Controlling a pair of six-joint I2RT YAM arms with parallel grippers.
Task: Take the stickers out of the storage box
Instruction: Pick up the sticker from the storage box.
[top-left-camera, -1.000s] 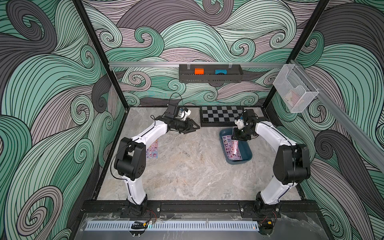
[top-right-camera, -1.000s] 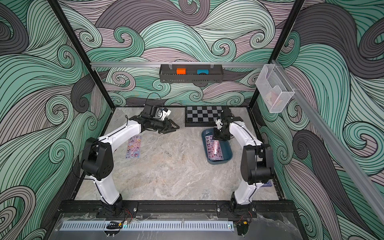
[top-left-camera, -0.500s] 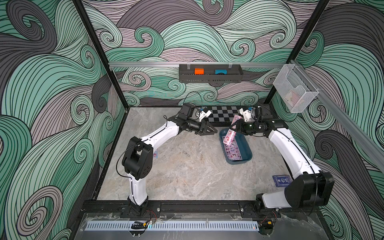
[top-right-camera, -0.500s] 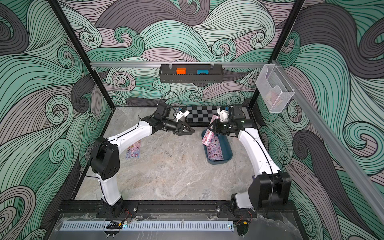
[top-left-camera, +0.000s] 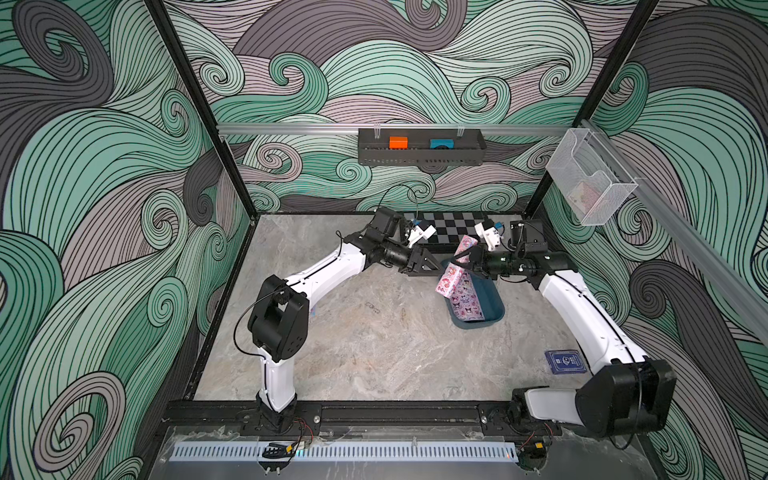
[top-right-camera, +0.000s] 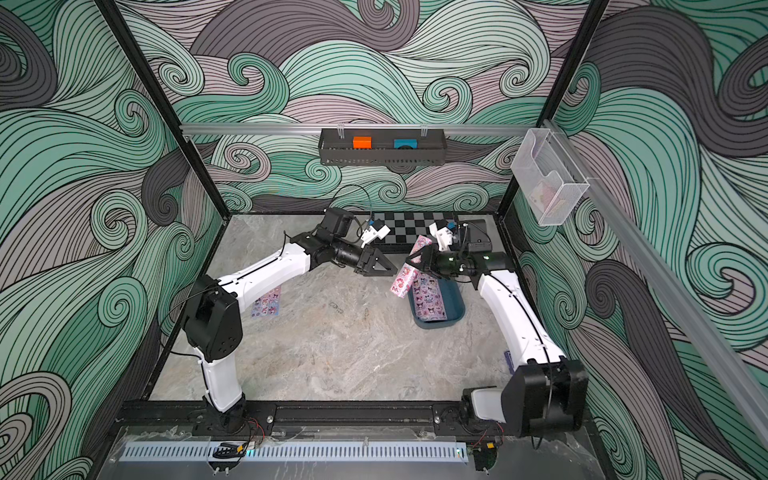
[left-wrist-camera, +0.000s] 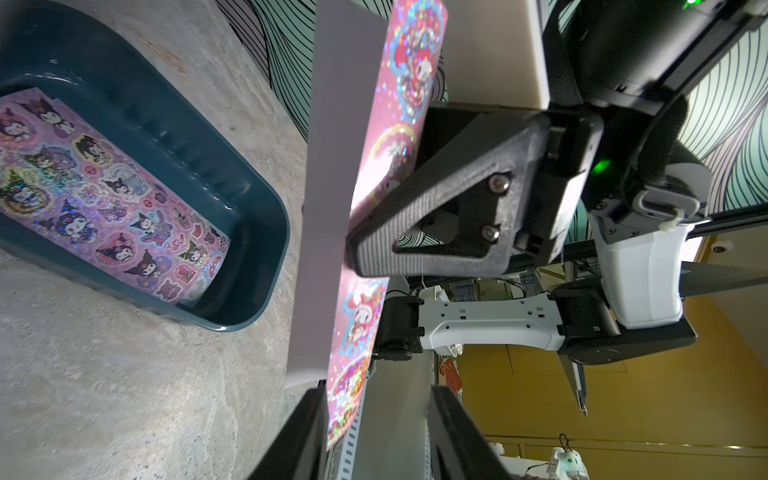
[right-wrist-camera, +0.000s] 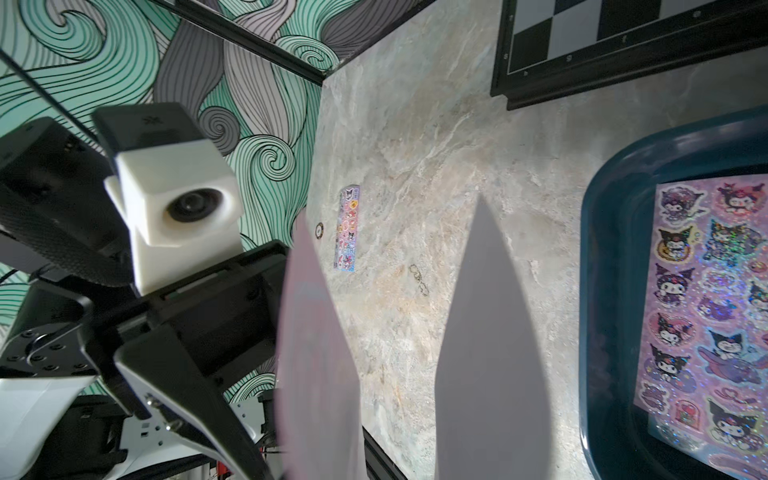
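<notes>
The dark teal storage box (top-left-camera: 494, 308) (top-right-camera: 457, 308) sits right of centre, with a purple stickers sheet (top-left-camera: 467, 301) (left-wrist-camera: 104, 183) (right-wrist-camera: 706, 311) lying flat inside. My right gripper (top-left-camera: 456, 262) (top-right-camera: 409, 262) is shut on a pink stickers sheet (top-left-camera: 449, 279) (left-wrist-camera: 399, 104), held upright above the box's far end. My left gripper (top-left-camera: 437, 268) (left-wrist-camera: 376, 415) is open. The sheet's lower end hangs between its jaws, close against one finger (left-wrist-camera: 309, 419). Another stickers sheet (top-right-camera: 267, 301) (right-wrist-camera: 348, 228) lies on the table at the left.
A chessboard (top-left-camera: 453, 226) lies at the back, just behind both grippers. A dark blue card pack (top-left-camera: 565, 361) rests near the right arm. On the walls hang a black tray (top-left-camera: 419, 151) and a clear bin (top-left-camera: 590, 183).
My right gripper has lifted the pink sheet up out of the box, its elbow swinging outward. My left arm has reached rightward until its open jaws straddle the sheet's lower end.
</notes>
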